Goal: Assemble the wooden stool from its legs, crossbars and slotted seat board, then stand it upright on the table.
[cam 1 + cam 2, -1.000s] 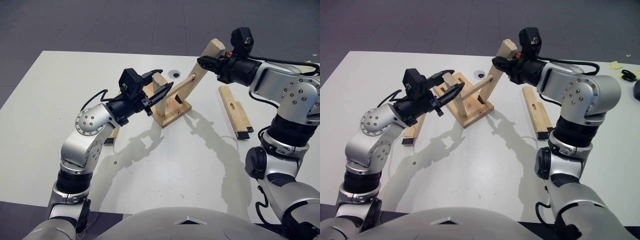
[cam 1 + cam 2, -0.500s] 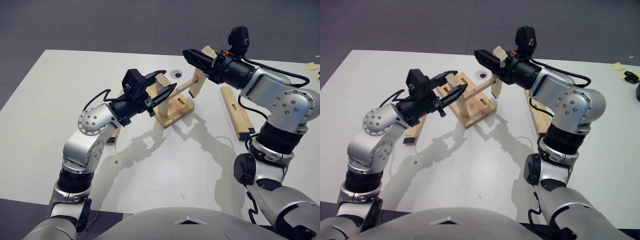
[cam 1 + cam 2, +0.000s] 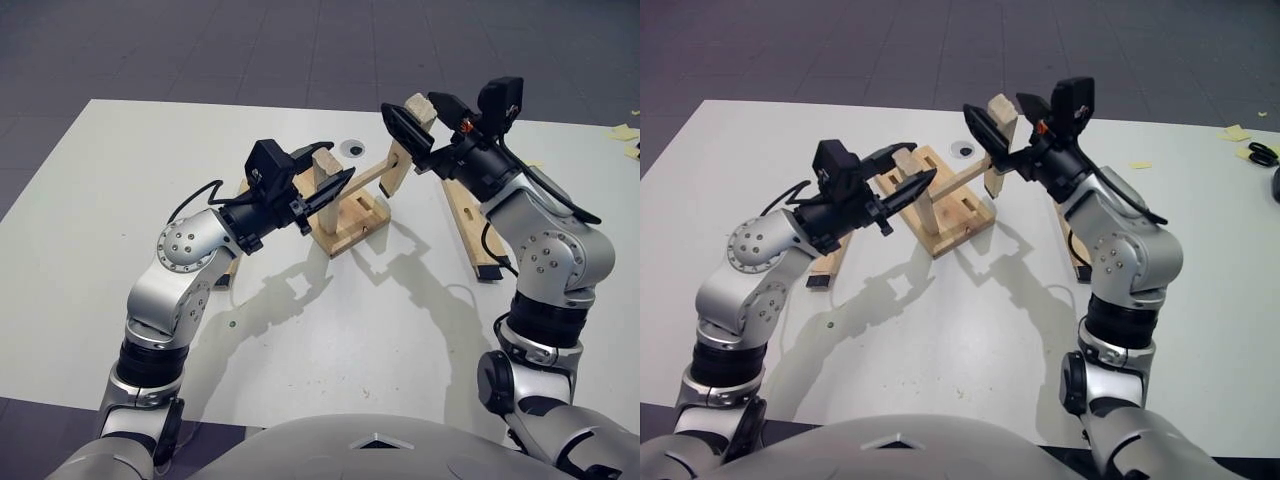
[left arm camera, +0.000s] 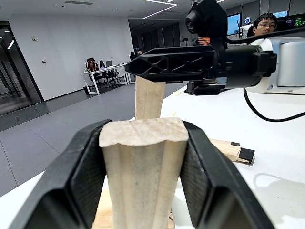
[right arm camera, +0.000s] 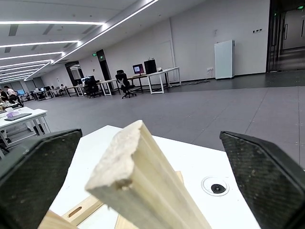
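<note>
Pale wood leg (image 3: 323, 212), blk fingers (image 4: 76, 181), wht table (image 3: 120, 170)

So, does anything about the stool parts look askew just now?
Yes: the leaning leg between the right gripper's open fingers tilts away from the upright leg that the left gripper clamps on the seat board; a crossbar joins them.

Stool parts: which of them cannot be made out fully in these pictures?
Plank: partly hidden behind the left arm, eye views.
Upright leg: foot cut off by the edge, left wrist view.
Tilted leg: lower end cut off by the edge, right wrist view.
</note>
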`<state>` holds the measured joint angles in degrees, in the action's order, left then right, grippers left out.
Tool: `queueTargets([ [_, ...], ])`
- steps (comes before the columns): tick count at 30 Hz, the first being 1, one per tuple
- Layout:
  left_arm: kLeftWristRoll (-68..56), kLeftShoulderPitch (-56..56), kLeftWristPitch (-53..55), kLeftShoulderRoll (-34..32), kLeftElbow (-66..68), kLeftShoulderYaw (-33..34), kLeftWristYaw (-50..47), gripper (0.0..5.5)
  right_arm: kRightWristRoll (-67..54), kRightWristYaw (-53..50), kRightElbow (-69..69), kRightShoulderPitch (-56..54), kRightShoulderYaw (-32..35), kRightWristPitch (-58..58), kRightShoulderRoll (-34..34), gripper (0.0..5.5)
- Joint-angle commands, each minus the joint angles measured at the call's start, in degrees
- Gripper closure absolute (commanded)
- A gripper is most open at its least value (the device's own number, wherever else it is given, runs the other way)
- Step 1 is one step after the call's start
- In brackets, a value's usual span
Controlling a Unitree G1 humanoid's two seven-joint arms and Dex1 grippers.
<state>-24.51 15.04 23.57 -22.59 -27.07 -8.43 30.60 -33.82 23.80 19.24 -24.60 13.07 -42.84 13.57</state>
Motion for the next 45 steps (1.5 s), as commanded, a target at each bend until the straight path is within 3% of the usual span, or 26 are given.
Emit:
queueTargets([
  [1, -1.0, -2.8, 4.5, 0.4, 2.4, -2.8, 1.3, 3.46, 2.4, 1.7, -0.7, 4.6, -1.3, 8.1, -0.5, 0.1],
  [10, -0.8, -2.2, 4.3, 0.6, 3.2, -3.1, 2.0, 3.46, 5.0, 1.7, -2.3, 8.1, -5.4, 16.1, -2.1, 0.1],
  [33, -0.8, -1.5, 4.3, 0.7, 3.8, -3.3, 2.9, 3.46, 8.5, -0.4, -7.8, 8.9, -8.2, 23.7, -3.7, 3.73],
  [38, -0.7, -1.7, 4.3, 0.7, 3.7, -3.6, 3.0, 3.46, 9.1, -0.5, -7.8, 8.8, -8.8, 23.9, -3.5, 4.25],
  [45, -0.4, -1.9, 4.2, 0.6, 3.8, -3.7, 3.2, 3.46, 10.1, -1.7, -6.8, 5.6, -9.2, 21.2, -1.5, 4.3],
])
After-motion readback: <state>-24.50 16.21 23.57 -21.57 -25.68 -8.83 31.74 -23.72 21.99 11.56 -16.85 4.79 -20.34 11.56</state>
